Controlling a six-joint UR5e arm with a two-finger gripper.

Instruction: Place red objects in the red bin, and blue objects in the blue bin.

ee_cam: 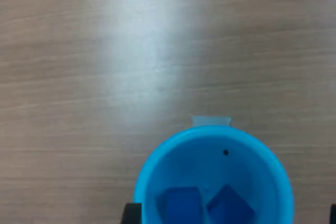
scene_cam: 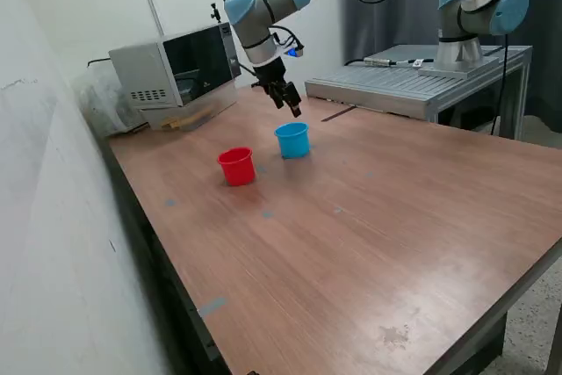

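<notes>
Above the table [scene_cam: 369,217]: my gripper [scene_cam: 290,104] over the blue bin [scene_cam: 292,140]
Wrist only: two blue cubes [ee_cam: 181,205] inside
Jaws: open, empty

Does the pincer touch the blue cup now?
Apart. In the exterior view the pincer hangs above the blue cup, with bare table between its tips and the cup's rim.

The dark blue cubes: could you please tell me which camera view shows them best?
The wrist view: it looks straight down into the light blue plastic cup, where two dark blue cubes lie side by side. The exterior view shows only the cup's outside, hiding the cubes.
</notes>
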